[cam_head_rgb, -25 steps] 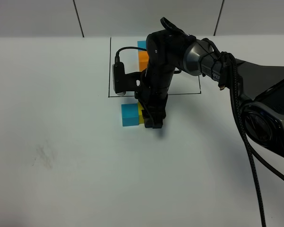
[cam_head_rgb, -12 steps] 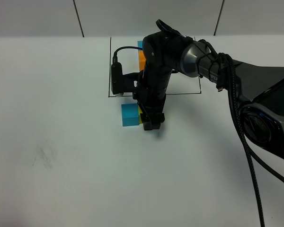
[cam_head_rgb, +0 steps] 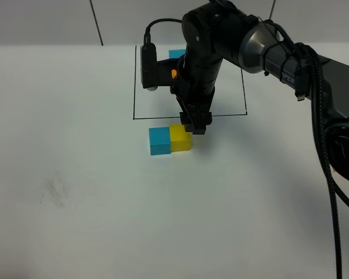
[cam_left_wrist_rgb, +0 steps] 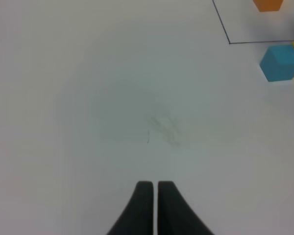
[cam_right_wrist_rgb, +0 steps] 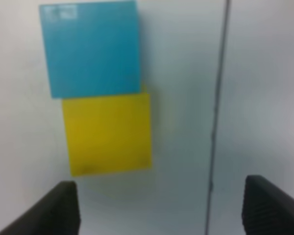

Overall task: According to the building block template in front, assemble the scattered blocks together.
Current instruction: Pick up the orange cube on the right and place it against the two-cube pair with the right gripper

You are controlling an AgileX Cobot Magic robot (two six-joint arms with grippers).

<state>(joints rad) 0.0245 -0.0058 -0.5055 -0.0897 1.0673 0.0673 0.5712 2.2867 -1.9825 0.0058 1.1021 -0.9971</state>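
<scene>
Right pincer (cam_head_rgb: 196, 127), spread, is lifting off yellow block (cam_head_rgb: 180, 138), now seated touching blue block (cam_head_rgb: 159, 141); left pincer (cam_left_wrist_rgb: 152, 188) is idling, pressed together.

The right arm (cam_head_rgb: 291, 52) is reaching in from 3 o'clock toward the middle of the high view, with its wrist bending straight down. The right gripper (cam_head_rgb: 196, 125) is pointing downward, its jaws standing wide apart. The left gripper (cam_left_wrist_rgb: 151, 186) is hovering with its fingers (cam_left_wrist_rgb: 143, 205) pressed together.
</scene>
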